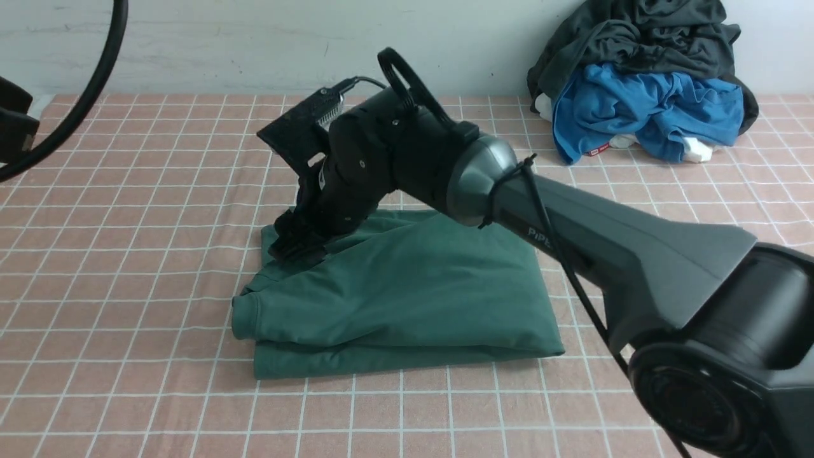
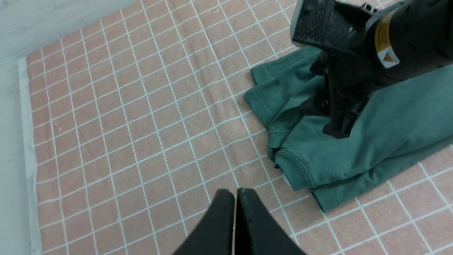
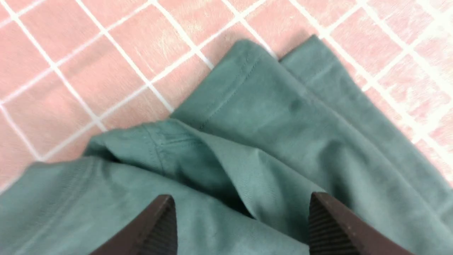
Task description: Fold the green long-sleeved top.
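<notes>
Extension of my right arm ran forward and leftward across the worktop (image 1: pixel 127 254), with the wrist bent steeply down. My right pincer (image 3: pixel 240 212) stood wide open, its two ribbed fingers (image 3: pixel 332 226) spread over a raised fold of the green long-sleeved top (image 1: pixel 407 292); the tips were still above the cloth, gripping nothing. The top lay in folded layers at the middle of the worktop, and the right pincer was set at its far left corner, near a stitched hem edge. My left pincer (image 2: pixel 235 193) was closed, fingers pressed together and empty, poised above bare worktop to the left of the top and apart from it. A blue garment (image 1: pixel 648 108) and a dark garment (image 1: pixel 642 35) lay heaped at the far right.
</notes>
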